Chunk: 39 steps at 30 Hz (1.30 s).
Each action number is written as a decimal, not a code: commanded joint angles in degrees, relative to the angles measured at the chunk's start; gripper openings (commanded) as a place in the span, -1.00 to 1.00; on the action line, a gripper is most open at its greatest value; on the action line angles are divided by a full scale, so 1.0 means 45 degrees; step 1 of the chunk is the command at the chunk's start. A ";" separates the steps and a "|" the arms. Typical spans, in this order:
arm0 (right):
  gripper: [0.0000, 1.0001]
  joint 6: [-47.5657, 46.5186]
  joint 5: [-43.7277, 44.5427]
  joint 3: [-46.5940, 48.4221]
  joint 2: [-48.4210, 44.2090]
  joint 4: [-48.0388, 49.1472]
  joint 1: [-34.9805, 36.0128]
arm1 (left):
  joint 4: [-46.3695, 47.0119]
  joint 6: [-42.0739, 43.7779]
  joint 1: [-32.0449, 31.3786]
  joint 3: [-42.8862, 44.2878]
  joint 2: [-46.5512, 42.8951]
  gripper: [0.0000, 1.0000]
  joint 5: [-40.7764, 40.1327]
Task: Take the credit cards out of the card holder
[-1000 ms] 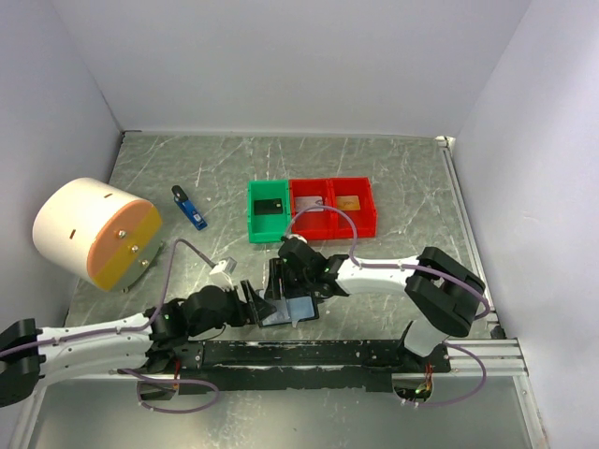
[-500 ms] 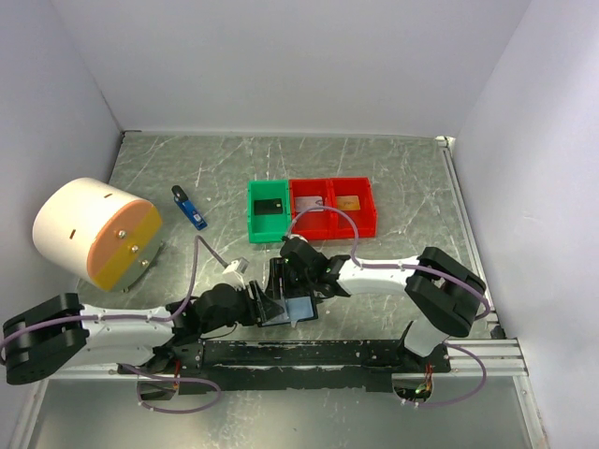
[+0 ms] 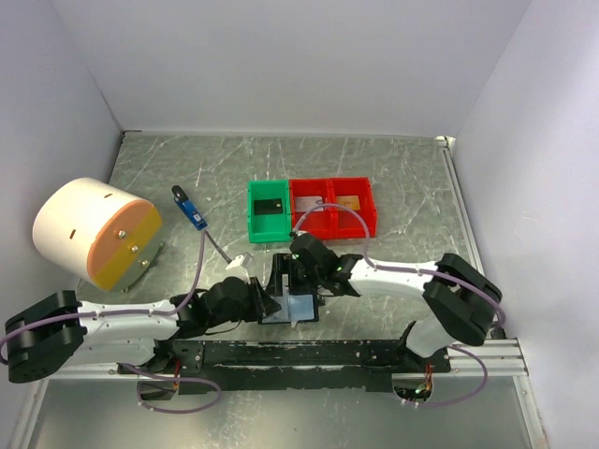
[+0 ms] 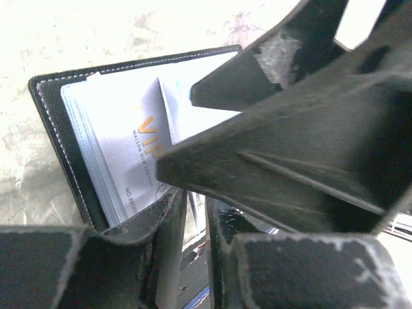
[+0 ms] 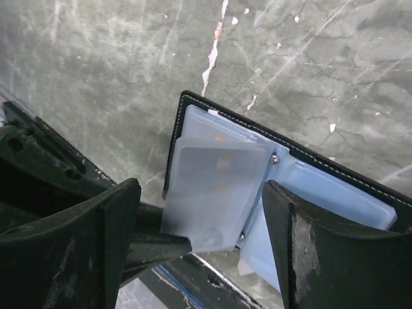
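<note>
card holder (image 3: pixel 292 297): lies open, under the right gripper, just ahead of the left gripper.
right gripper (image 5: pixel 201 219): fingers spread wide, one at each side, holding nothing.
left gripper (image 4: pixel 196 212): fingers almost pressed together, seemingly pinching the plastic sleeve's edge.
plastic sleeve (image 5: pixel 215 193): lifted, between the right fingers.
card (image 4: pixel 138 148): white, inside a sleeve.
step: probably steadying the sleeve.
next: the right fingers should close on the card's edge and pull it out.

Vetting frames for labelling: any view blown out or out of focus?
Left wrist: table washed out at top, left fingers a dark close-up blur, credit card print just legible. Right wrist: evenly lit, card holder sharp, right fingers soft. Top external: even light, sharp.
</note>
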 commanded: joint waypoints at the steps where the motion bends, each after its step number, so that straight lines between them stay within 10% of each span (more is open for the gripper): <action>1: 0.56 -0.0061 0.0030 -0.0131 -0.1375 -0.0626 -0.0379 | -0.1225 0.0468 0.0038 0.0940 -0.0057 -0.38 -0.0472; 12: 0.62 0.0538 0.2969 -0.1291 -0.4585 -0.3168 -0.1140 | -0.0351 0.1883 0.0038 0.3163 0.2736 0.28 0.1063; 39: 0.51 0.1329 0.1376 -0.3728 -0.8561 -0.1289 -0.1333 | -0.2786 0.2582 0.0877 0.3929 0.1967 0.72 0.1808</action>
